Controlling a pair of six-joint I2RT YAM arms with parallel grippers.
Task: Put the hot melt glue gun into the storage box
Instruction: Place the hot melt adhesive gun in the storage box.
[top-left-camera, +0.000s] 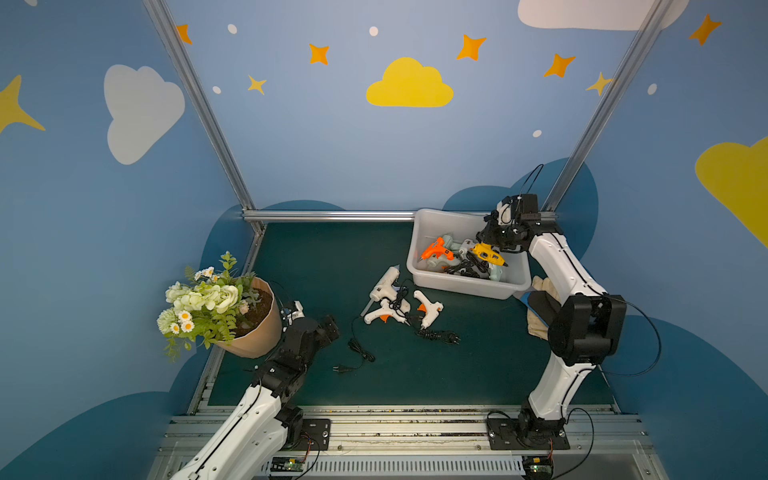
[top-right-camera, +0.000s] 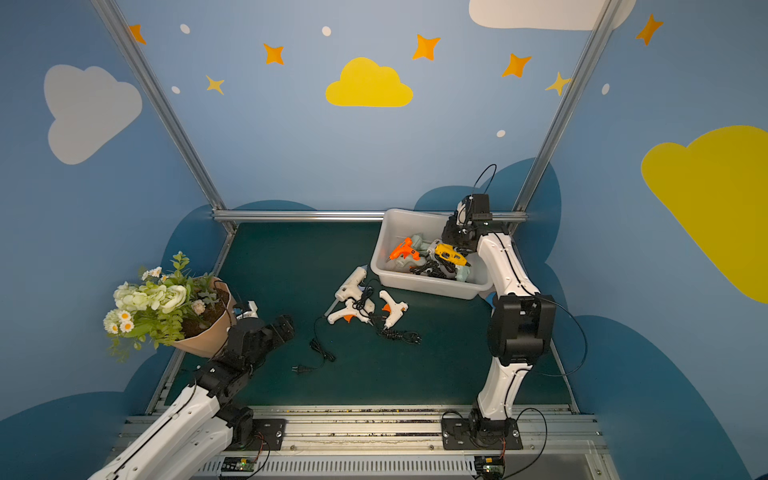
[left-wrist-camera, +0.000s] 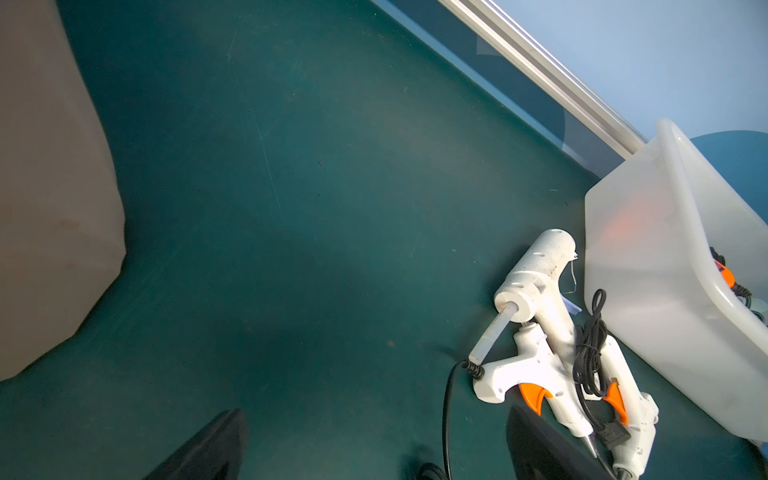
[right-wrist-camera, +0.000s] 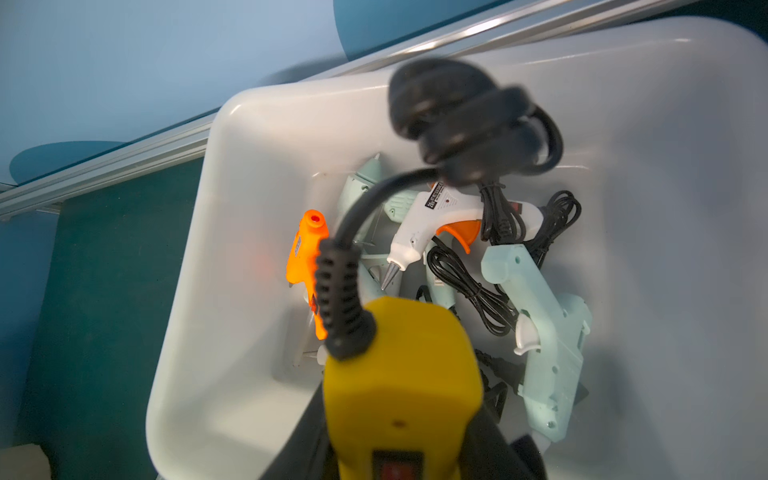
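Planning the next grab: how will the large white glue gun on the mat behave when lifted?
The large white glue gun looks hard-shelled, probably rigid. A black cord bundle lies among it and the smaller guns, which may drag along. Its glue stick might slip out.

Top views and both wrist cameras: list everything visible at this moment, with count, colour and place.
storage box: one, pale grey-white, far right of the mat
yellow glue gun: one, yellow, gripped over the box
orange glue gun: one, orange, in the box
mint glue guns: at least two, pale green, in the box
boxed white glue gun: one, white, orange trigger, in the box
loose white glue guns: three, white, orange triggers, piled on the mat beside the box, black cords tangled
flower pot: one, tan, white-green flowers, mat's left edge
cloth: one, beige, beside the right arm
mat: one, dark green
left gripper: open, empty
right gripper: shut on the yellow glue gun
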